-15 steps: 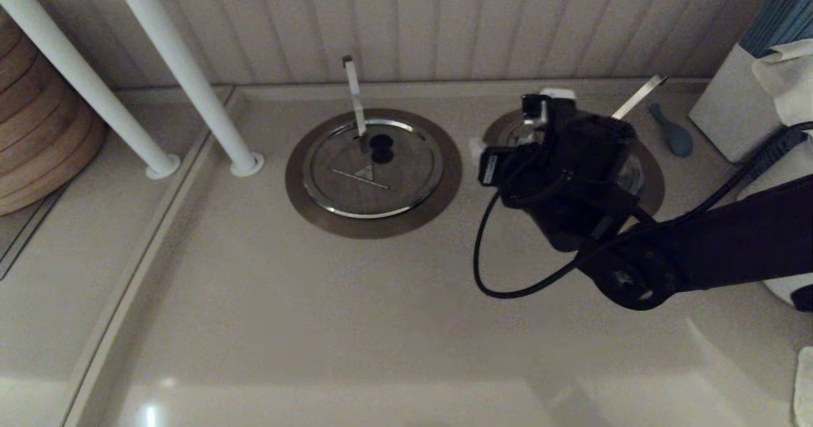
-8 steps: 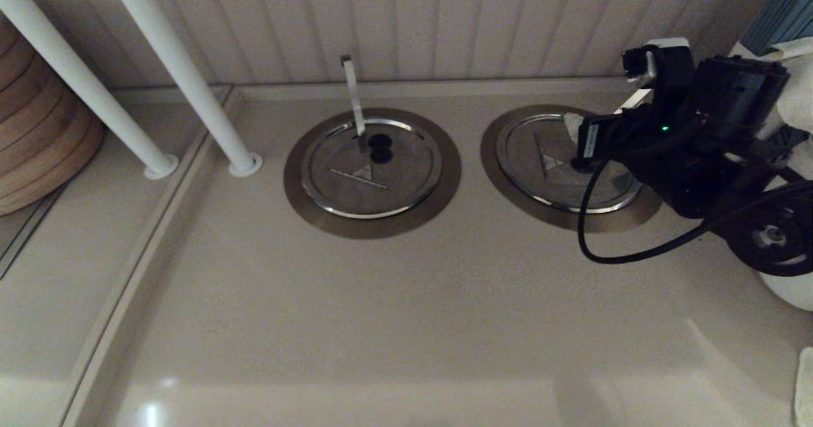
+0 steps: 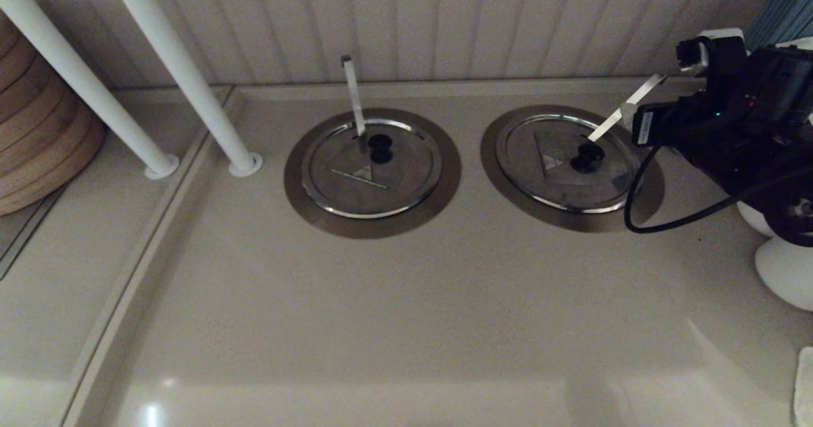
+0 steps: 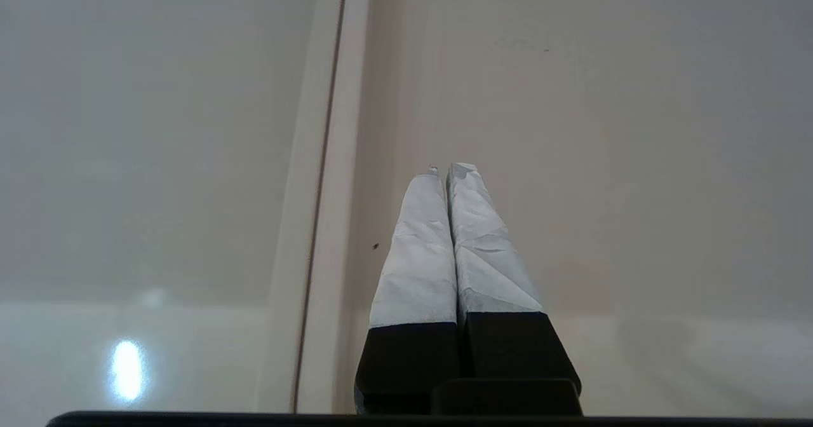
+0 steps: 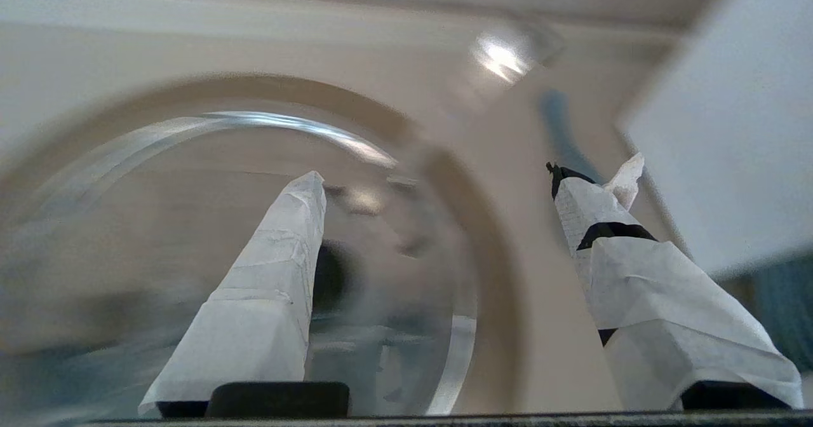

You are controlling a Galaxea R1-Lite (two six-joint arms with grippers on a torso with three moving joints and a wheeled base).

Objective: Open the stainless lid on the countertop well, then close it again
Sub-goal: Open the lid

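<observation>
A pale beige surface [image 3: 394, 300] runs back to a ribbed wall panel. Two round steel discs sit in it side by side near the back edge. The one toward the right edge is the stainless lid [image 3: 562, 160]: it lies flat and shut in the countertop well [image 3: 508, 189], ringed by the well's wide dull collar. It has a black centre knob [image 3: 587, 155] and a small triangle emblem [image 3: 551, 160]; no writing on it can be read. A diagonal flat metal strip [image 3: 625, 108] slants from the knob toward the back right corner.

The twin lid [image 3: 371, 168], nearer the middle, is also shut in its own collar, with a near-vertical strip [image 3: 353, 96] standing behind its knob.

The right gripper [image 5: 438, 185] hangs above the lid's right side, just beside the strip, touching nothing; its paper-wrapped jaws are spread wide, and a black cable [image 3: 660, 214] loops from it over the collar's right rim. The left gripper [image 4: 452, 171] is out of the head view, over bare surface beside a raised seam, its jaws pressed together on nothing.

Two white poles [image 3: 184, 74] rise at the back left corner, beside a stack of wooden rings [image 3: 38, 141]. A white rounded object [image 3: 784, 271] sits at the right edge.
</observation>
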